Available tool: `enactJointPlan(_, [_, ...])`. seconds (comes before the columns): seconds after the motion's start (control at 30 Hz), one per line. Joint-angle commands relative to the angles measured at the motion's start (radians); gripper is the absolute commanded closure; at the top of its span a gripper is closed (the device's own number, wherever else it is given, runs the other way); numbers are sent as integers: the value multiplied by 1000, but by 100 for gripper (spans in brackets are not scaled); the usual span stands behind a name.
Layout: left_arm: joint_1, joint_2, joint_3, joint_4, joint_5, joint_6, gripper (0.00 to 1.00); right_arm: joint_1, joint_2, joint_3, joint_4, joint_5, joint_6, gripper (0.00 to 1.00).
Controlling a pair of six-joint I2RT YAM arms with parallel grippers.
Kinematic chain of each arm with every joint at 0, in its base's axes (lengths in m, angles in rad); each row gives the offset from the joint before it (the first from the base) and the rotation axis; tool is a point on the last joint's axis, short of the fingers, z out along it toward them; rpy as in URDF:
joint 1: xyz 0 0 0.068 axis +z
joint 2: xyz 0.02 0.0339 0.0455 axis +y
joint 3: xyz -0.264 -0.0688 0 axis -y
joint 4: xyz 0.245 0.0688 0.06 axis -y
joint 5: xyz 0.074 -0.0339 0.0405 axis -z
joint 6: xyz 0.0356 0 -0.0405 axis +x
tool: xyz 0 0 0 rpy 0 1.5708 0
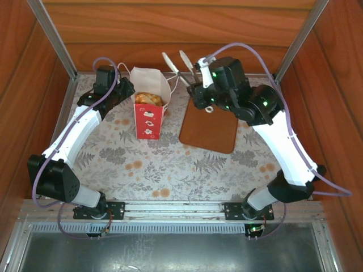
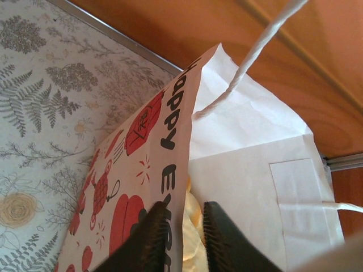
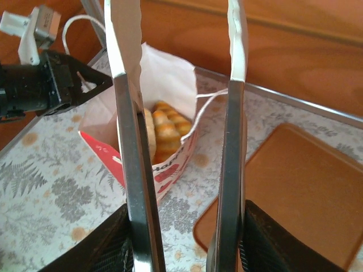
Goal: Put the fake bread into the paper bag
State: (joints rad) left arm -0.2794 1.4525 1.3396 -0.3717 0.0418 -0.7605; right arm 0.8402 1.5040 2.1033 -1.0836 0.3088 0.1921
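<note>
The paper bag (image 1: pixel 150 120) is matt white paper, creased, with a red printed front panel. Its handles (image 2: pixel 264 45) are twisted white string. The fake bread (image 3: pixel 167 127) inside the bag has a glossy golden-brown finish. The tongs (image 3: pixel 129 141) are smooth bright metal with whitish, scalloped tips. The left gripper (image 2: pixel 182 235) has black fingers (image 2: pixel 224 243) with ribbed inner faces. The board (image 1: pixel 209 131) beside the bag is smooth matt brown. The walls (image 1: pixel 170 22) behind the bag are polished grained wood.

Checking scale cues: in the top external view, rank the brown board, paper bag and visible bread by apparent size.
Largest: brown board.
Then paper bag, though taller and nearer the camera.
Smallest: bread, partly hidden inside the bag.
</note>
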Motion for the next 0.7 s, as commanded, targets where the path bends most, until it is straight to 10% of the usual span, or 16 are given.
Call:
enactJointPlan(0.0, [8, -34, -14, 22, 1, 1, 67, -22, -68, -83, 95, 126, -5, 51])
enactJointPlan(0.4, [19, -151, -40, 39, -79, 61, 22, -105, -261, -518, 46, 291, 175, 52])
enactJointPlan(0.67, [25, -277, -148, 148, -223, 78, 12, -199, -295, -866, 183, 184, 249, 52])
